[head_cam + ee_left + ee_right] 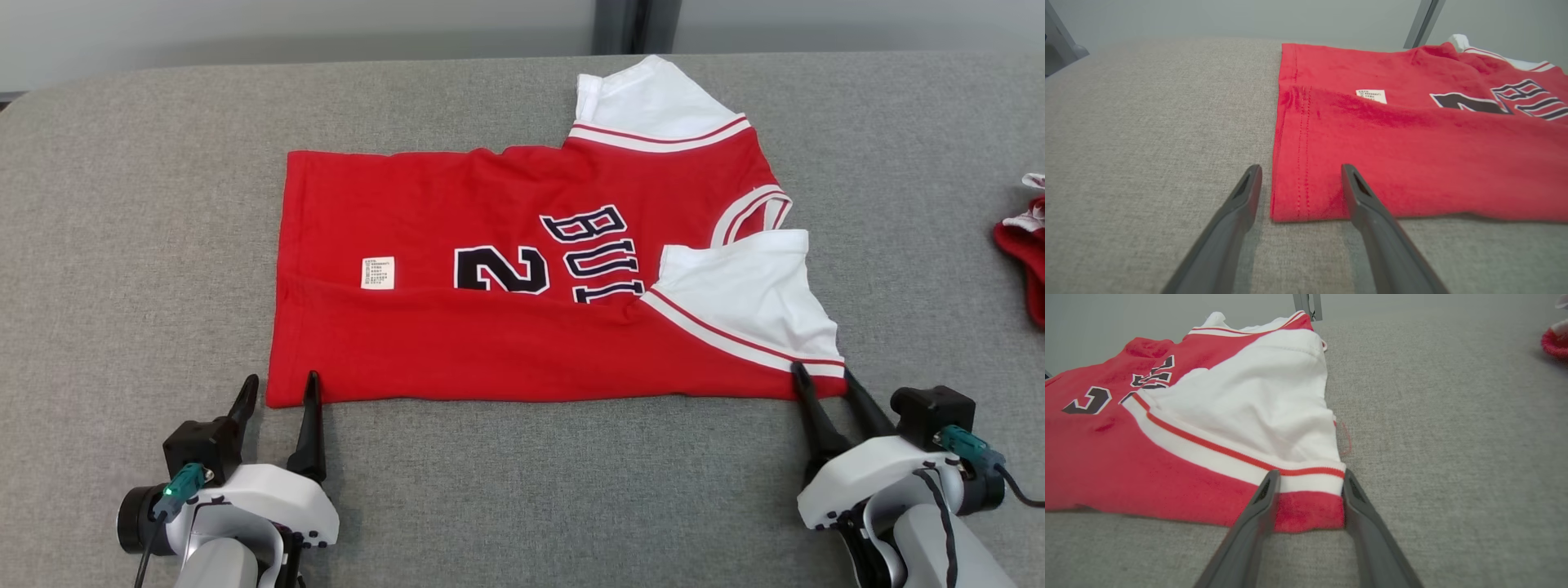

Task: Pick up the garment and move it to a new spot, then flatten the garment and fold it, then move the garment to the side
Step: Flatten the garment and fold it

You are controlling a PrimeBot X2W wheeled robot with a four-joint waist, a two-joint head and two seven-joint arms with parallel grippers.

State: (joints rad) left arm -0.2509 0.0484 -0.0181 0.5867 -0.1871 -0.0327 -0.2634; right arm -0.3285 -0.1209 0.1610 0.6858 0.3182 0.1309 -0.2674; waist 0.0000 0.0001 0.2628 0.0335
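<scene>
Here, the left tool (282, 378) stands with its two fingers spread wide and empty, straddling the near corner of the garment (490, 343) at its hem end. In the left wrist view one finger sits on bare tabletop (122, 245) just outside the hem and the other lies over the red cloth. The right tool (824, 371) is likewise spread and pinches nothing, with a finger on either side of the other near corner, where the white sleeve band meets the red (the cloth between them lies flat, not lifted).

From both tools the garment lies straight ahead, its near edge right at the fingertips. Its long axis runs crosswise from one tool to the other, hem toward the left tool, collar and sleeves toward the right one. The near long side looks already folded over, with a sleeve lying on top.

Each arm is nearest its own corner, so the coming move likely turns on that: both close on the near corners they already straddle, to grip the near long edge. Well out beyond the right tool, another red-and-white cloth (1024, 245) lies apart from the garment.
</scene>
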